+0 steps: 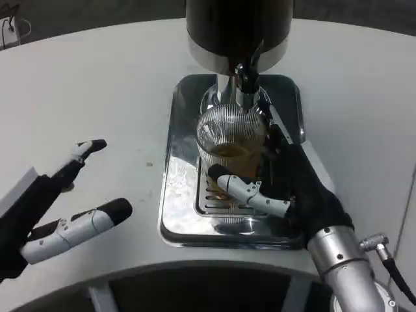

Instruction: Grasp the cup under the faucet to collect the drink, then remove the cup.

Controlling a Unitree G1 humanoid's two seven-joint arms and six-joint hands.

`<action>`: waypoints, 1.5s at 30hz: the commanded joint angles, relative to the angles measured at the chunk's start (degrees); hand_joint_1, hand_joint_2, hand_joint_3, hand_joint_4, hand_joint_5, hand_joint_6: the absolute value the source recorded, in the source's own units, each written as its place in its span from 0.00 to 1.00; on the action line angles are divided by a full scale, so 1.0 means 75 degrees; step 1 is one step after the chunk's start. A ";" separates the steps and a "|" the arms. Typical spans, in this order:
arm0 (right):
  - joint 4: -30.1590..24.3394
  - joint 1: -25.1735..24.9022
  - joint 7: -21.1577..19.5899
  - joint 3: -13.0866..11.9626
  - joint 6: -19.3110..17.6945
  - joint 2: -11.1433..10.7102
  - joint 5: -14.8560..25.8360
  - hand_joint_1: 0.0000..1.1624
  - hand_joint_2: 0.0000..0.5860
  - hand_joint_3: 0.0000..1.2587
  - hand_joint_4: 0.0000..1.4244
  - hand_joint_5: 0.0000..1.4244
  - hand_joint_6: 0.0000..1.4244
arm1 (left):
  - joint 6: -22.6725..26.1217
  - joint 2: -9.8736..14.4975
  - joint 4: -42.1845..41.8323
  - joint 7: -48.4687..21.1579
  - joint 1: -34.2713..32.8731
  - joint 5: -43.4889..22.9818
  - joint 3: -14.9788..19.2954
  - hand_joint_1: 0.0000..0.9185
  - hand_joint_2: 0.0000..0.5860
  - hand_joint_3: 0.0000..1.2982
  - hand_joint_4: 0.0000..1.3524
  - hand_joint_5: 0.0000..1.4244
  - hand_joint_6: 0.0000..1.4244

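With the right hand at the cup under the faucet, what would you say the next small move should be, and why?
Probably hold the cup steady under the faucet a little longer. The right hand is wrapped around the cup, which stands on the shiny tray and seems to hold only a modest amount of brownish drink. Whether liquid is flowing I cannot tell. The left hand waits open above the table.

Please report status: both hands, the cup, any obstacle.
Right hand grips cup under faucet. Left hand open, beside drip tray. Brown drink in cup. No obstacle seen.
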 commanded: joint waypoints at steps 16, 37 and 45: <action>0.0763 -0.0331 -0.0362 0.0093 -0.0436 0.0261 0.0070 0.62 0.42 0.00 0.06 0.11 0.08 | 0.0368 0.0391 0.0151 -0.0176 -0.0555 0.0535 -0.0905 0.00 0.10 0.06 0.00 0.04 0.13; 0.1435 -0.0531 -0.1293 0.0394 -0.0644 0.0932 -0.0183 0.63 0.40 0.01 0.09 0.15 0.09 | 0.0261 0.0785 -0.0094 -0.0429 0.0081 0.0145 -0.0369 0.00 0.11 0.06 0.00 0.04 0.13; 0.1926 -0.0631 -0.1829 0.0524 -0.0874 0.1271 -0.0316 0.64 0.41 0.06 0.12 0.18 0.11 | 0.0356 0.0778 -0.0206 -0.0454 0.0159 0.0185 -0.0403 0.00 0.11 0.06 0.00 0.04 0.13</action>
